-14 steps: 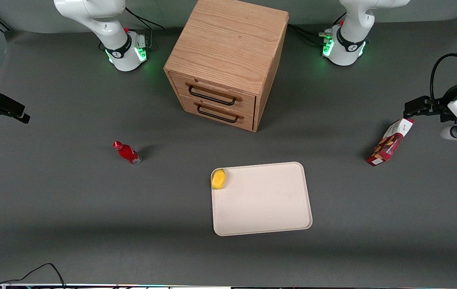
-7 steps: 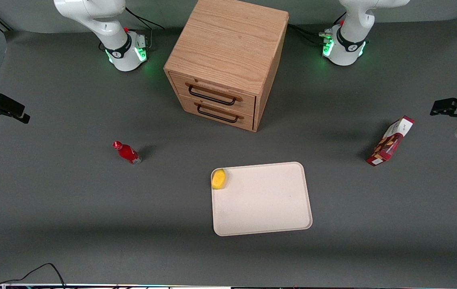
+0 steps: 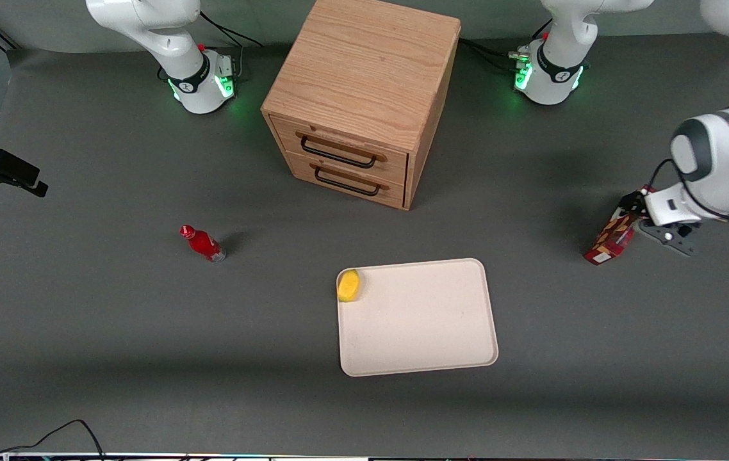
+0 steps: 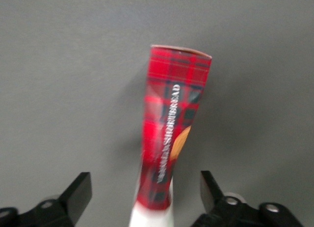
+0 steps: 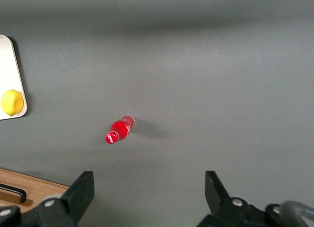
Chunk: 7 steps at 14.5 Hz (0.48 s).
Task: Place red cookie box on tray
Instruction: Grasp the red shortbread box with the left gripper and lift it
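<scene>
The red cookie box (image 3: 609, 238) stands tilted on the grey table toward the working arm's end, well apart from the tray (image 3: 416, 333). My left gripper (image 3: 636, 209) is right above the box's upper end and hides it in the front view. In the left wrist view the box (image 4: 174, 124) runs away from the camera, its white end panel nearest. The gripper (image 4: 145, 187) is open. One black finger (image 4: 78, 192) stands on each side of the box, with a gap between each finger and the box. The tray is cream-white and lies flat near the table's middle.
A yellow lemon (image 3: 348, 285) sits in a corner of the tray. A small red bottle (image 3: 203, 243) lies toward the parked arm's end. A wooden two-drawer cabinet (image 3: 358, 96) stands farther from the front camera than the tray.
The left arm first drew away toward the table's end, then came back and down. Its gripper now straddles the box's upper end. The box has not moved.
</scene>
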{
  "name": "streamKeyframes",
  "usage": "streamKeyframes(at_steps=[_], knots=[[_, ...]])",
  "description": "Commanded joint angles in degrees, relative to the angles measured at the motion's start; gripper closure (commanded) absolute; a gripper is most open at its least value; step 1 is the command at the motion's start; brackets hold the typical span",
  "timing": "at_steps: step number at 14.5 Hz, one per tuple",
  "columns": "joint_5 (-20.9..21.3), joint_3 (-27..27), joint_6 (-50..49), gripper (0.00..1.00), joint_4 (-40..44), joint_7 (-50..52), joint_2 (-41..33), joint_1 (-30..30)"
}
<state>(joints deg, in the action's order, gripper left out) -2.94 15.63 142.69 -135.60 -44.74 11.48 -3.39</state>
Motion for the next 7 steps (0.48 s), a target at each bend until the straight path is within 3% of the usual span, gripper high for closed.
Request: streamKeyframes(at_steps=[1,7], knots=[[-4.4,0.4,7.1,1.0,-3.4,-1.9,1.3,-0.7],[-5.0,0.2,0.3,1.0,0.2,-1.1,-1.3,-0.9]])
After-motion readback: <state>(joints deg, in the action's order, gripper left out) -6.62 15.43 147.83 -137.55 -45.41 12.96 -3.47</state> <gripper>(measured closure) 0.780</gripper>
